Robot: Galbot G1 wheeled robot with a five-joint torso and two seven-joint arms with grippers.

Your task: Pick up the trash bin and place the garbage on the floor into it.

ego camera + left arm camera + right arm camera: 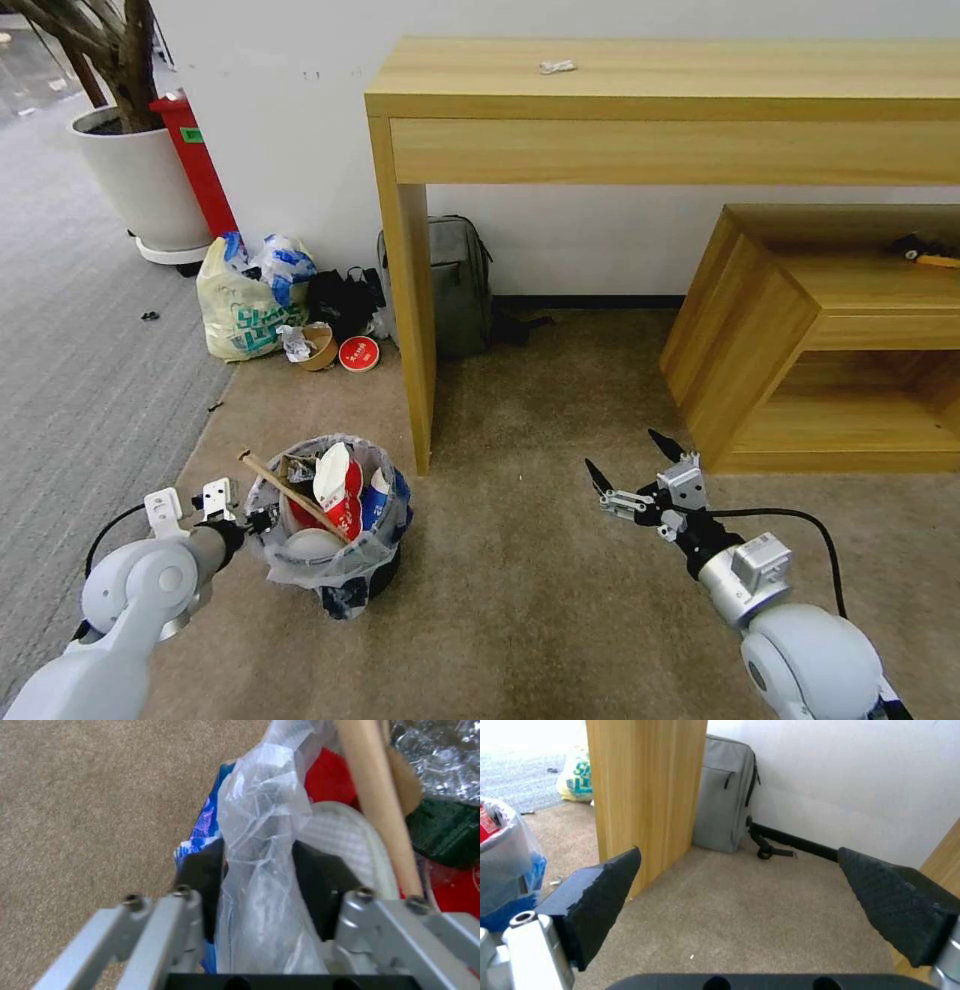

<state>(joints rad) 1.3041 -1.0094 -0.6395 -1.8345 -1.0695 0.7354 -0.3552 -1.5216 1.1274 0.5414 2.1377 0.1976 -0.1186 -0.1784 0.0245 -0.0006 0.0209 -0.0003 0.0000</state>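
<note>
Carpet [560, 600], beige and short-piled, made up the floor ahead of me, with a tall wooden table [660, 110] against the white wall and a low wooden shelf unit [800, 330] to its right. A grey backpack [455, 285] leaned on the wall behind the table leg, and a yellowish shopping bag [245, 300] sat farther left beside a brown bowl [322, 347] and a red lid [358, 354].

On the carpet near the foot of the table leg stood the trash bin [335, 560], upright, mouth up, its crinkly plastic liner [260, 843] spilling over the rim. Garbage filled it: a white slipper [312, 545] low at the near side, a red-white paper cup [340, 490] and a blue-white cup [377, 497] standing on end, and a wooden stick [290, 490] whose long axis ran diagonally, its far end poking up and out over the bin's left rim.

My left gripper [262, 520] was at the bin's left rim. From the head camera I could not judge its grip, but the left wrist camera showed both black pads [320, 885] spread apart around the liner-covered rim, one inside, one outside.

My right gripper [632, 462] hovered over bare carpet well to the right of the bin, fingers spread wide with nothing between them. Its wrist camera caught the bin's side at the edge.
</note>
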